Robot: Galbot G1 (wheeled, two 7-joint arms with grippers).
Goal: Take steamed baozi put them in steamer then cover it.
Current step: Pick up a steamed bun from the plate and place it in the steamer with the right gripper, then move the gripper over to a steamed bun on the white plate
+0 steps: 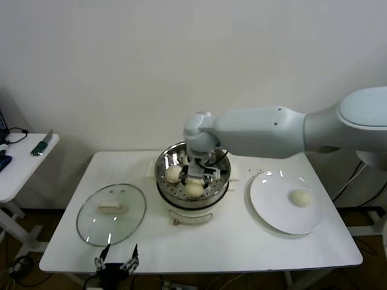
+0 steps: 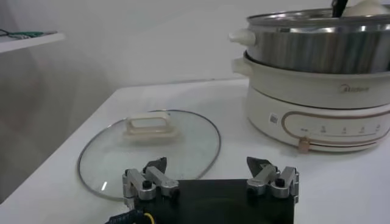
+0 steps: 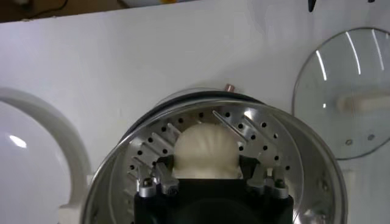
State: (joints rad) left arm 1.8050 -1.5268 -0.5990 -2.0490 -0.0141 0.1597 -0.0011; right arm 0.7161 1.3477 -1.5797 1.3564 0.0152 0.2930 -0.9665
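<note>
Right gripper (image 1: pixel 195 176) is down inside the steamer (image 1: pixel 164 158), fingers clamped on a baozi (image 1: pixel 193 189) low over the perforated floor, likely so it settles rather than drops. Beside it in the basket sits another baozi (image 1: pixel 173 174), and one last bun (image 1: pixel 300 197) waits on the white plate (image 1: pixel 266 208). Left gripper (image 1: pixel 116 262) is parked at the near table edge, just in front of the glass cover (image 1: pixel 91 223).

Left wrist view: left fingers (image 2: pixel 153 178) stand wide apart, empty, the cover (image 2: pixel 189 143) lying flat ahead with its handle up, ready to be picked up later.

Right wrist view: the held bun (image 3: pixel 206 151) is squeezed between both fingertips, hovering over the steamer's holes (image 3: pixel 146 152).
</note>
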